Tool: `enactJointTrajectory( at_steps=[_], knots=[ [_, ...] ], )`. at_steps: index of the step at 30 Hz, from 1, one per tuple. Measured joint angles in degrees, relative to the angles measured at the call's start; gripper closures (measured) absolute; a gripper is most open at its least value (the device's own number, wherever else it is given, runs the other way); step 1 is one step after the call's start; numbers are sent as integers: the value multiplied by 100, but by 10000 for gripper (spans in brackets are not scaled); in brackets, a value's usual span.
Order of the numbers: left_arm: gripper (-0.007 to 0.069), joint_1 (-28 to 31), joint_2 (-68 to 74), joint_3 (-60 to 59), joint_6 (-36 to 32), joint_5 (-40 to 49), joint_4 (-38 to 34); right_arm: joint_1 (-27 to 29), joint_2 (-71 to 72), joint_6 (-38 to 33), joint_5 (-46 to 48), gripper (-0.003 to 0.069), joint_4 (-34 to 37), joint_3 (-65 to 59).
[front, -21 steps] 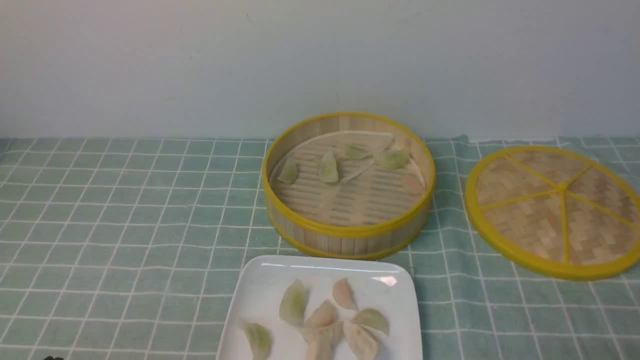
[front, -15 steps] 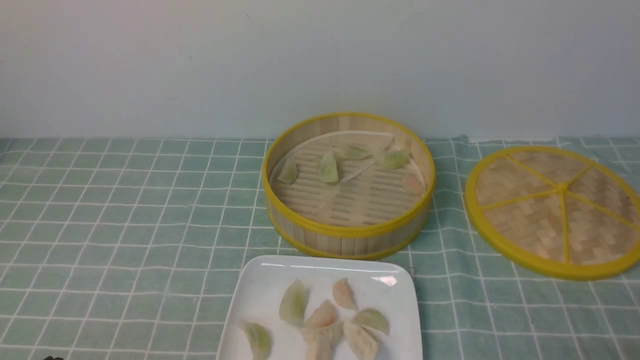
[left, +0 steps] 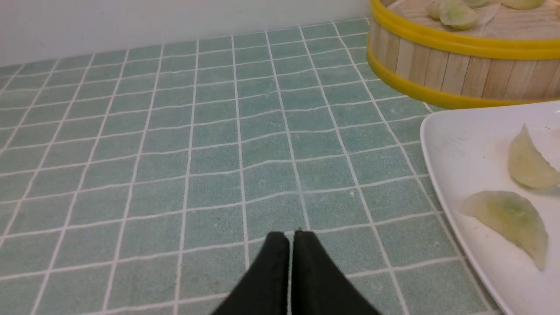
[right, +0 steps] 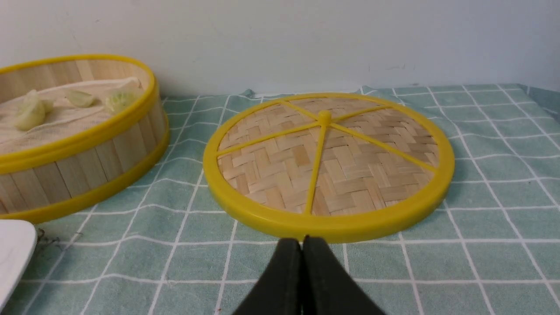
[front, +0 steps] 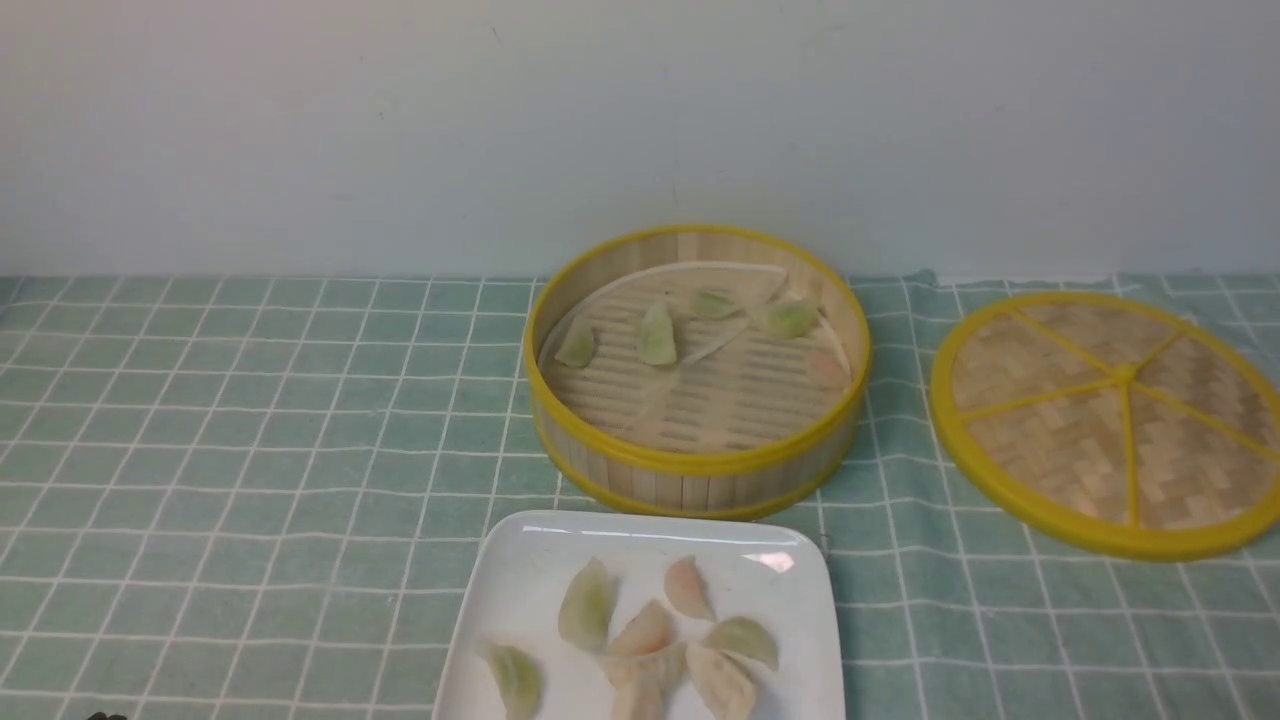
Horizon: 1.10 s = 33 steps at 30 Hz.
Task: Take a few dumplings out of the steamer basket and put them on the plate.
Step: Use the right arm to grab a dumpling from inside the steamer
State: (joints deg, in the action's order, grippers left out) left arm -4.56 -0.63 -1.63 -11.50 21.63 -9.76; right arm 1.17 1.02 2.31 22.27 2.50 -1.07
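Observation:
The steamer basket stands at the back centre and holds several dumplings, mostly pale green. The white plate lies in front of it at the near edge with several dumplings on it, green, pinkish and cream. My left gripper is shut and empty over the cloth, left of the plate. My right gripper is shut and empty over the cloth, just short of the lid's near rim. Neither gripper's jaws show in the front view.
The flat woven lid with yellow spokes lies right of the basket; it also shows in the right wrist view. A green checked cloth covers the table. A pale wall stands close behind the basket.

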Motion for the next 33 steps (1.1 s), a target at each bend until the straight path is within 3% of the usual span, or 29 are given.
enactJointTrajectory(
  at_steps=[3,9,17,22,23,26,27,28,33],
  knots=[
    [631,0,0,0,0,0,0,0,0,182,-358,673,441,-45],
    [631,0,0,0,0,0,0,0,0,970,-1918,673,2595,-57],
    [631,0,0,0,0,0,0,0,0,1174,-2928,673,3602,-26],
    [631,0,0,0,0,0,0,0,-376,1040,-1524,673,3090,1125],
    [631,0,0,0,0,0,0,0,-1020,821,-530,673,2672,1864],
    [631,0,0,0,0,0,0,0,-2434,241,1126,673,2260,3189],
    [631,0,0,0,0,0,0,0,-2540,193,1242,673,2240,3281],
    [631,0,0,0,0,0,0,0,-3408,-186,2082,673,2156,3987],
    [631,0,0,0,0,0,0,0,-5343,-1242,3445,673,2222,5507]
  ],
)
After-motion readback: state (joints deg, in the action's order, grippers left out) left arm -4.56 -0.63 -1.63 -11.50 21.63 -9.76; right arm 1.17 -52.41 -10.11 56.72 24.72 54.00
